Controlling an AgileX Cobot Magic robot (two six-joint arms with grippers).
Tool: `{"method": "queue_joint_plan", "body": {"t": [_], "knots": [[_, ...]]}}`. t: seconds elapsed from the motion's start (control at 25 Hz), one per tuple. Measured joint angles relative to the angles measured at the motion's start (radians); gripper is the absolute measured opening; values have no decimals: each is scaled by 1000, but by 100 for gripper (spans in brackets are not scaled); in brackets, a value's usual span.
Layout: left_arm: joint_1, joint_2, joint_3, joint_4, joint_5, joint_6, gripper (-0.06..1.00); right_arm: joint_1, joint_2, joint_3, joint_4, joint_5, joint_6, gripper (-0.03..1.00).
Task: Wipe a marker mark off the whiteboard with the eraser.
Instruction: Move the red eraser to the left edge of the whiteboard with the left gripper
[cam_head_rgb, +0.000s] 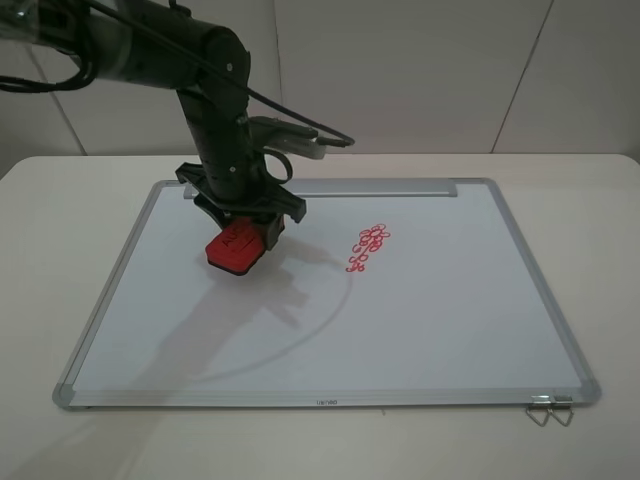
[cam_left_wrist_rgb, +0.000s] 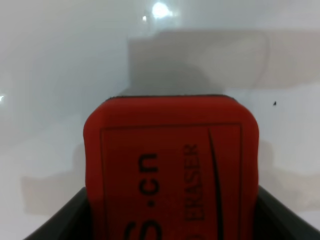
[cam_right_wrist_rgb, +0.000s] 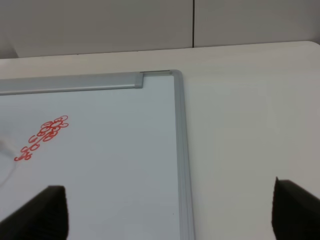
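My left gripper (cam_head_rgb: 240, 222) is shut on the red eraser (cam_head_rgb: 235, 250) and holds it in the air above the upper left part of the whiteboard (cam_head_rgb: 450, 320). In the left wrist view the eraser (cam_left_wrist_rgb: 170, 165) fills the lower half, with black lettering on top, between the dark jaws. No apple outline shows anywhere on the bare board; I cannot tell whether it lies under the eraser. My right gripper (cam_right_wrist_rgb: 165, 215) is open, its fingers (cam_right_wrist_rgb: 42, 212) wide apart and pointing toward the board's far right corner. It is out of the exterior high view.
A red cluster of tiny loops (cam_head_rgb: 368, 247) sits right of the eraser, also in the right wrist view (cam_right_wrist_rgb: 45, 135). The silver tray strip (cam_head_rgb: 380, 187) runs along the far edge. Binder clips (cam_head_rgb: 548, 410) hang at the near right corner. White table (cam_head_rgb: 60, 220) surrounds the board.
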Motion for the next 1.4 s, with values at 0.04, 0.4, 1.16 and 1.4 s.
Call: {"method": "queue_joint_plan", "body": {"t": [0.04,0.4,1.16,1.4], "knots": [[0,-29,40,3,-16,-11,57,0,0,0,0,0,0,72],[12,-232,428,23,-229,-214,57,0,0,0,0,0,0,72],[115,-267,691,70,-410,-345,57,0,0,0,0,0,0,72],[151,-272,731,80,-484,-347,57,0,0,0,0,0,0,72]]}}
